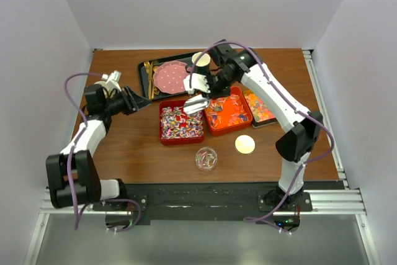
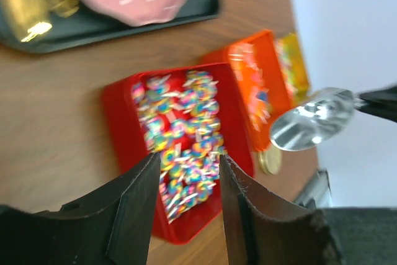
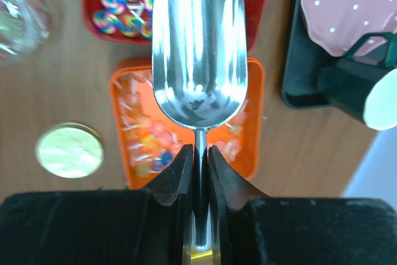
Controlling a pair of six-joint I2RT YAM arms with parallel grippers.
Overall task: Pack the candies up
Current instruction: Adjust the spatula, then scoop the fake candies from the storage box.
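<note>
Where the desk point(image 1: 124, 147) is nearest the arm bases, a clear round container point(image 1: 206, 158) stands open with some coloured bits inside, hard to tell what. Its gold lid point(image 1: 245, 144) lies near it on the right.

Behind that are three trays in a row. The red tray point(image 2: 121, 128) holds swirly purple-pink-white wrapped candies point(image 1: 182, 123), and the orange tray point(image 1: 226, 131) holds orange-red candies point(image 1: 226, 111). The tiny yellow-orange-green candies point(image 1: 259, 108) are at the right end.

Left end effector point(image 1: 141, 100) hovers left of the red tray, fingers apart, nothing between them. Right end effector point(image 3: 200, 159) is clamped on the thin handle of a metal scoop point(image 3: 198, 48). The scoop bowl is empty and hangs where the red and orange trays meet, seemingly above the candy, not in it.

Farthest back is a black tray point(image 1: 141, 72) with a pink dotted plate point(image 1: 170, 77) and a dark cup point(image 1: 200, 60), not part of the job.

Step in hand, my read: scooping candy to load the container. The next move calls for tipping the scoop down into one tray and digging under a pile. Then lift it level and carry it to the container mouth without spilling.
</note>
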